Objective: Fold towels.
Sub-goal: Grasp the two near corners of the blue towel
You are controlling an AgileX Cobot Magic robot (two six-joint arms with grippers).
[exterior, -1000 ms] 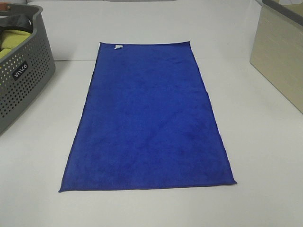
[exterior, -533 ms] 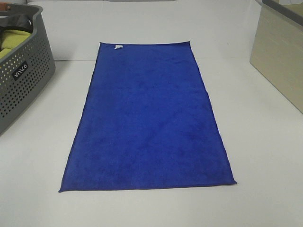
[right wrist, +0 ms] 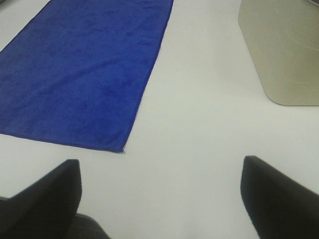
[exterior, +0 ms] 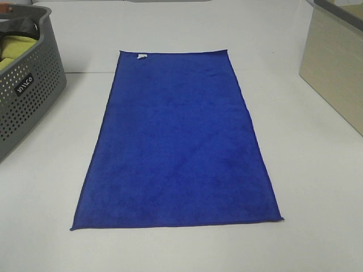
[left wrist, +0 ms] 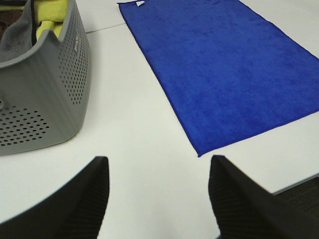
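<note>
The royal-blue towel (exterior: pixel 177 141) lies flat and fully spread on the white table, long side running away from me, with a small white tag (exterior: pixel 140 55) at its far left corner. Neither arm shows in the high view. In the left wrist view the towel (left wrist: pixel 224 64) lies ahead, and my left gripper (left wrist: pixel 158 194) is open and empty above bare table short of the towel's near left corner. In the right wrist view the towel (right wrist: pixel 84 69) lies ahead, and my right gripper (right wrist: pixel 162 199) is open and empty short of its near right corner.
A grey perforated basket (exterior: pixel 25 90) holding a yellow-green cloth (left wrist: pixel 50 15) stands at the left of the table. A beige box (exterior: pixel 334 62) stands at the right. The table's front edge (left wrist: pixel 299 181) shows in the left wrist view.
</note>
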